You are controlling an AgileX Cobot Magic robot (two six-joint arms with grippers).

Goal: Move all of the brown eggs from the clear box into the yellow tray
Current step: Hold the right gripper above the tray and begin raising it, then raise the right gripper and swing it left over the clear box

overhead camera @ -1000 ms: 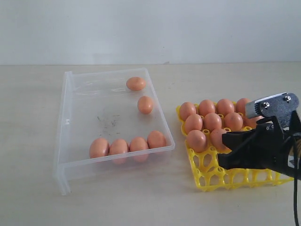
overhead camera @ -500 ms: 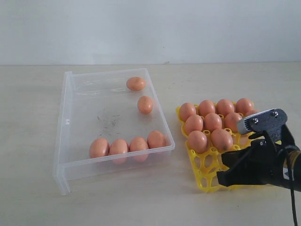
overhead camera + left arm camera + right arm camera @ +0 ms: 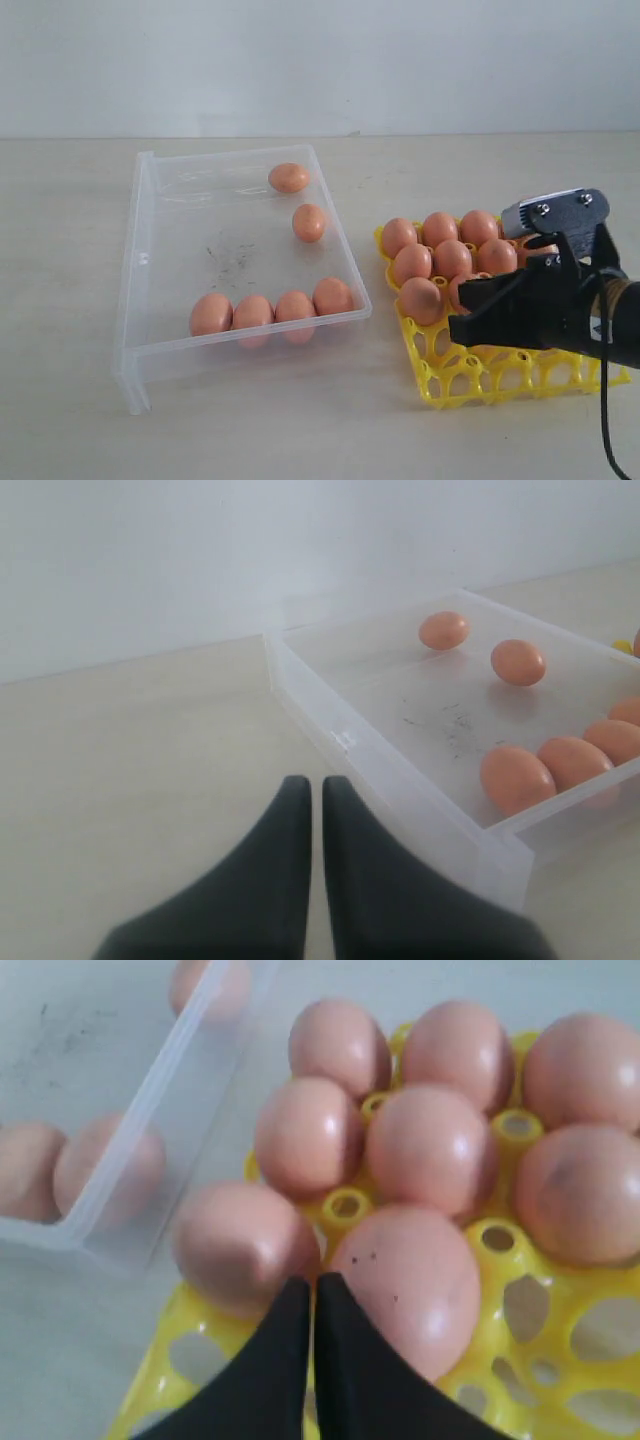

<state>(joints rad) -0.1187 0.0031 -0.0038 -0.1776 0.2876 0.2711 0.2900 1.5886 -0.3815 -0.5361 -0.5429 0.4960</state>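
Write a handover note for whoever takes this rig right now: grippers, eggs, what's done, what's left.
Left gripper: shut, empty, over the table just outside the clear box.
Right gripper: shut, empty, tips over the filled part of the yellow tray.
Brown eggs: six in the box, four in a row along the wall nearest the exterior camera, two toward the far end. At least eight sit in the tray; the right gripper hides some cells.
Done: far tray rows filled.
Left: the six in the box; near tray cells are open.

Lab-like test bench, plain pale tabletop (image 3: 60,330), blank white wall (image 3: 320,60) behind, no furnishings
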